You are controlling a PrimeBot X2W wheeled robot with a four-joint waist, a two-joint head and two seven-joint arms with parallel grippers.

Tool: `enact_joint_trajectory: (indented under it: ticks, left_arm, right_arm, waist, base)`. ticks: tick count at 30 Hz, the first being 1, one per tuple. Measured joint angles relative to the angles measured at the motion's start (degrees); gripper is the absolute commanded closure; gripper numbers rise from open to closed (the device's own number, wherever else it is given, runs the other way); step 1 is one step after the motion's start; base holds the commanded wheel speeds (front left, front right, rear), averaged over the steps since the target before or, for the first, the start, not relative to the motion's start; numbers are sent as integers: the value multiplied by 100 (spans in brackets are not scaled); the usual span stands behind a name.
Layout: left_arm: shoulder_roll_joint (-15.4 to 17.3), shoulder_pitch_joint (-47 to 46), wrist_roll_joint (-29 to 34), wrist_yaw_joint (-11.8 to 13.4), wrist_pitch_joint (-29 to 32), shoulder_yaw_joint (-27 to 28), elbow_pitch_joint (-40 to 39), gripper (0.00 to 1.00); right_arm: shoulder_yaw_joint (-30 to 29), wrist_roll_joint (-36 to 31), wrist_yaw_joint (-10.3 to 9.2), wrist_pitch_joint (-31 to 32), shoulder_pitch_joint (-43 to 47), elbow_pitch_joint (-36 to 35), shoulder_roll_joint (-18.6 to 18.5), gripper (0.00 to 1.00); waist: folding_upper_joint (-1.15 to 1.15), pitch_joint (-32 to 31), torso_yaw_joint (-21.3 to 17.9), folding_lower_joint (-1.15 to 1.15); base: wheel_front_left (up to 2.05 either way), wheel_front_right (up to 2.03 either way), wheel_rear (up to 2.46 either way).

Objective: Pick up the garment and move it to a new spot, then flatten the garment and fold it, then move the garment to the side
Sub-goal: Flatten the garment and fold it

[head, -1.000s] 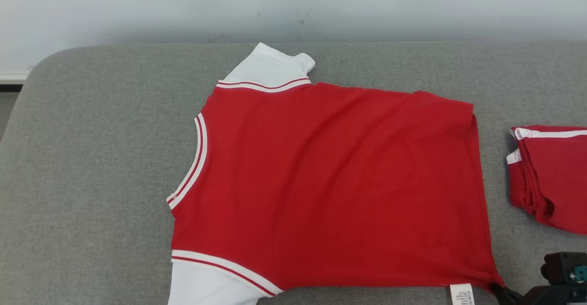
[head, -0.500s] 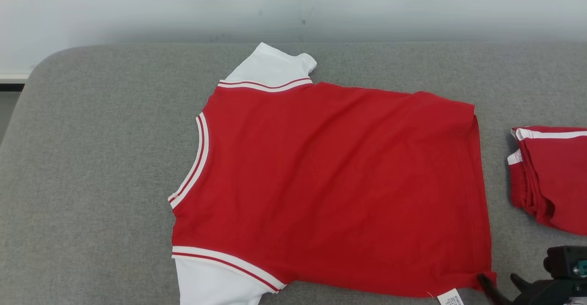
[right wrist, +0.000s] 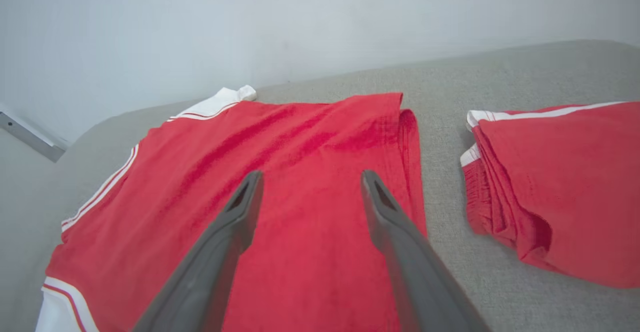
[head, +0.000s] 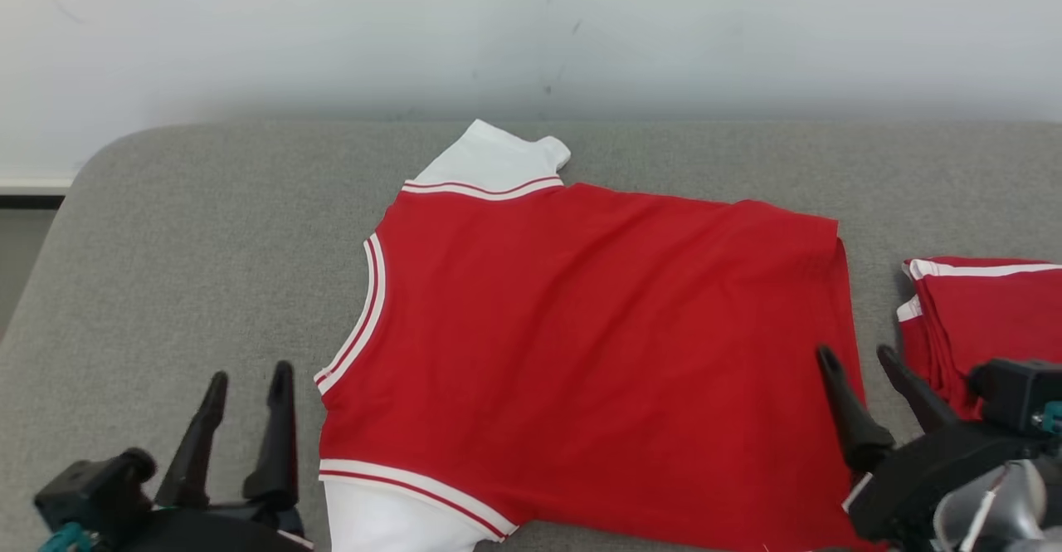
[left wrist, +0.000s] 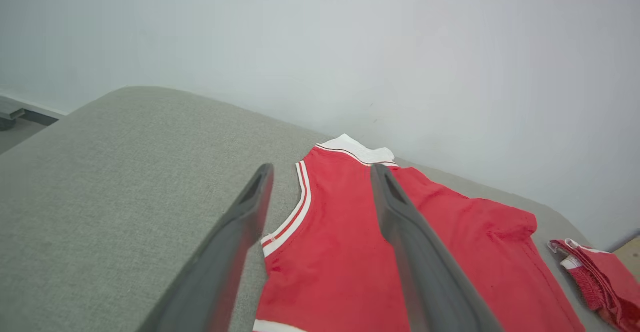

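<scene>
The red garment (head: 581, 353) lies spread flat mid-way along the grey fabric tabletop (head: 182, 245), neckline and white sleeves at my left end. My right claw (head: 854, 353), pinching the near hem corner a second ago, has let go and now hovers with fingers apart over the right edge. My left claw (head: 251, 372), fingers apart too, hangs near the neckline. A folded red garment (head: 987, 311) sits just right.
</scene>
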Motion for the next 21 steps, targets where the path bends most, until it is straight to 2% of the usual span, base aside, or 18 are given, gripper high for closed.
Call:
enact_joint_trajectory:
  ticks: [3, 9, 21]
  left_arm:
    - [14, -66, 183, -98, -166, -129, 149, 0]
    - [169, -112, 413, -309, -566, -285, 277, 0]
    - [219, -114, 493, -453, -742, -390, 940, 0]
  right_arm:
    - [107, -96, -1, -416, -149, 87, 237, 0]
    - [177, -294, 0, -1105, -207, 487, 421, 0]
    - [73, -361, 35, -1965, -433, 1159, 492, 0]
  waist:
    - [0, -90, -49, 0]
    - [0, -176, -209, 0]
    - [0, -333, -417, 0]
  base:
    - [0, 0, 0]
    - [0, 0, 0]
    - [0, 0, 0]
